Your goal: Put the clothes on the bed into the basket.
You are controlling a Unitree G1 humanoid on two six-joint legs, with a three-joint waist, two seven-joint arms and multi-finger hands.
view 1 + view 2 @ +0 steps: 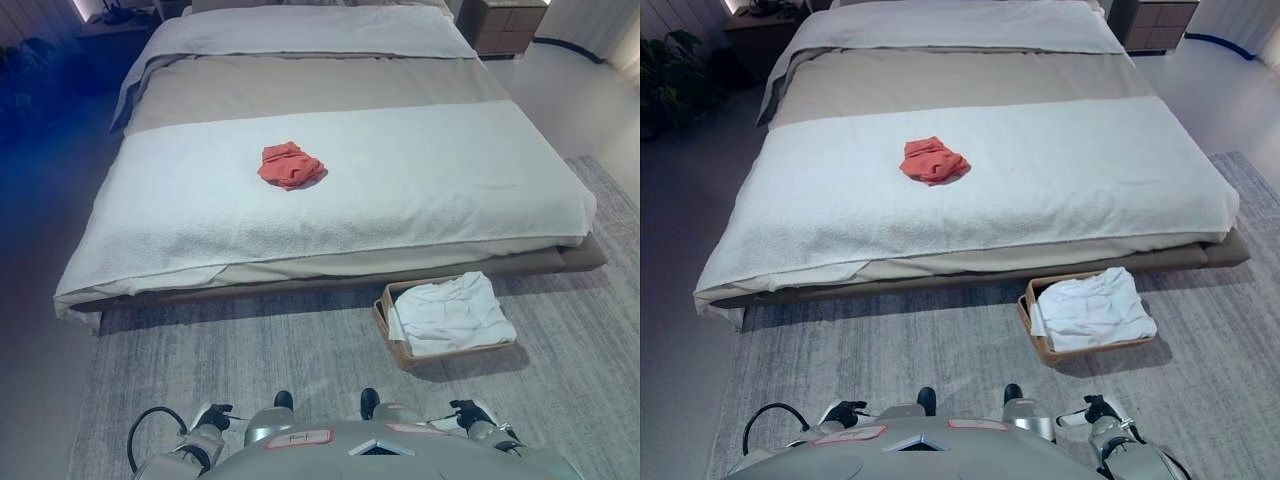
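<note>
A crumpled red garment (290, 166) lies alone near the middle of the bed's white blanket (420, 190). On the rug, by the bed's foot edge and to the right, stands a brown basket (382, 318) with a white garment (450, 312) heaped in it and hanging over its rim. My left hand (210, 417) shows at the bottom left and my right hand (474, 411) at the bottom right. Both are low, close to my body and far from the bed and the basket. Neither holds anything that I can see.
The low bed fills the upper half, with a beige band and a folded cover further back. A grey rug (250, 350) lies between me and the bed. A nightstand (510, 25) stands at the far right, and a plant (670, 70) at the far left.
</note>
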